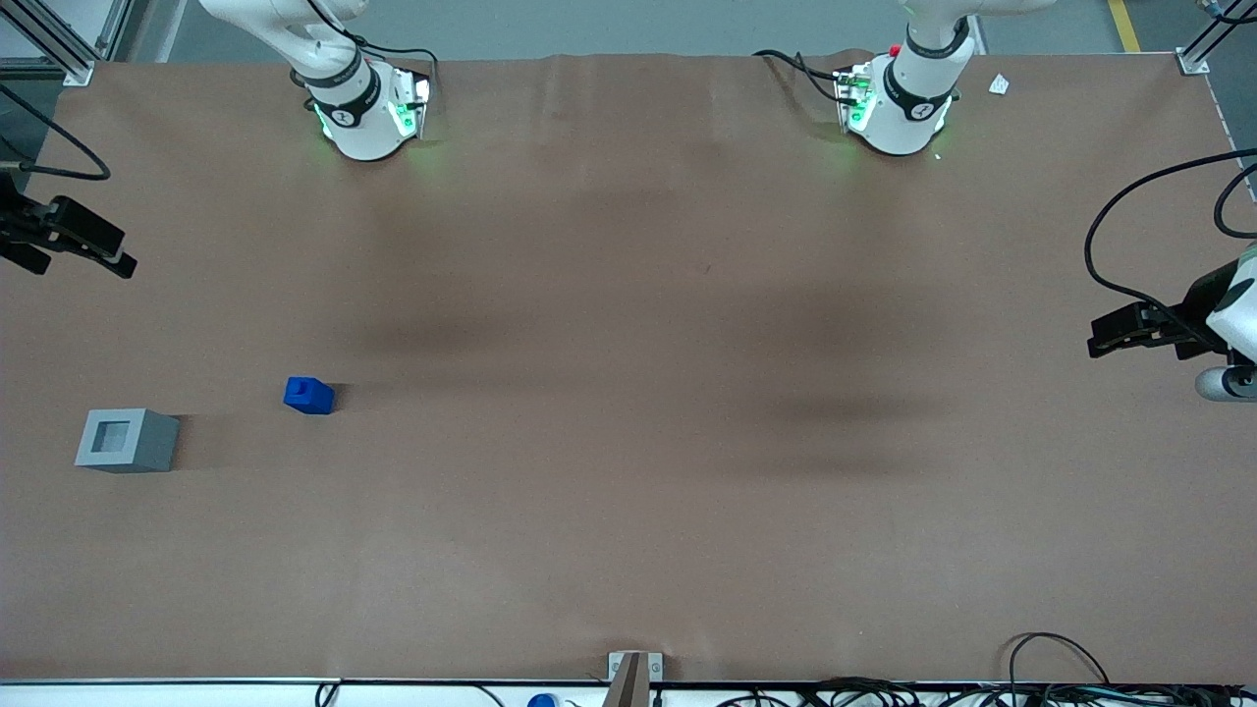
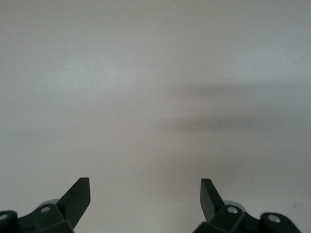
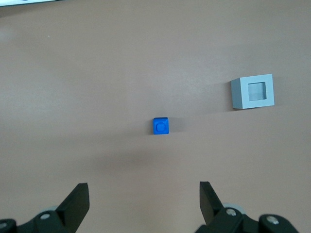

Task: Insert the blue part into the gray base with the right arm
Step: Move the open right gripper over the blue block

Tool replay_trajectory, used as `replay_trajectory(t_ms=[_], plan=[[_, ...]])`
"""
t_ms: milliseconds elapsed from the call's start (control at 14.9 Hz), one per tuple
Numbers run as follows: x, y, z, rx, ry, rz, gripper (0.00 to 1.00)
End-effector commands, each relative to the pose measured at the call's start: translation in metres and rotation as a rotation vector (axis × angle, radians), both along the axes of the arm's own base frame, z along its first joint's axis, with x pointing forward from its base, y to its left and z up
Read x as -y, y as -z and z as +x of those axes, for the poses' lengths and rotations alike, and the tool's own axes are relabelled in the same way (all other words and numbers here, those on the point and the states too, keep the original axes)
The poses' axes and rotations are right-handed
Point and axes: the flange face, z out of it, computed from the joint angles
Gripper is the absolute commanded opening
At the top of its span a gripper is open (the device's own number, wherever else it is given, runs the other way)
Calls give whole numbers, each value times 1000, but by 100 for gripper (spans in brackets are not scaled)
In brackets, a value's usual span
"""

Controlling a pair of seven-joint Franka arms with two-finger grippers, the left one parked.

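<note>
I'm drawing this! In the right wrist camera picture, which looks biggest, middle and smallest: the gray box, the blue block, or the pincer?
1. The pincer, open and high above the table; it is nearest the camera, so its look misleads.
2. The gray base.
3. The blue part, smallest.

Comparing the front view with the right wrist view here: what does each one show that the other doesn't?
Only the front view shows the two arm bases, the whole table and the right arm's gripper high above it, away from the parts. Only the right wrist view shows that gripper's open fingers close up. Both show the blue part and the gray base apart on the table, the recess empty.
</note>
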Motion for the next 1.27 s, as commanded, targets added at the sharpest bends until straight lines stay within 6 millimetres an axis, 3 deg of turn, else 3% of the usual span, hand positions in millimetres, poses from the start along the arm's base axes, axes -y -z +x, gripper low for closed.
replay_trajectory(t_ms=[0, 201, 469, 804, 1207], plan=[[2, -4, -4, 5, -1, -17, 100], [3, -3, -3, 5, 1, -17, 100], [3, 13, 6, -21, 2, -16, 100], [-1, 65, 26, -111, 0, -14, 100], [-1, 139, 26, -143, 4, -12, 100]])
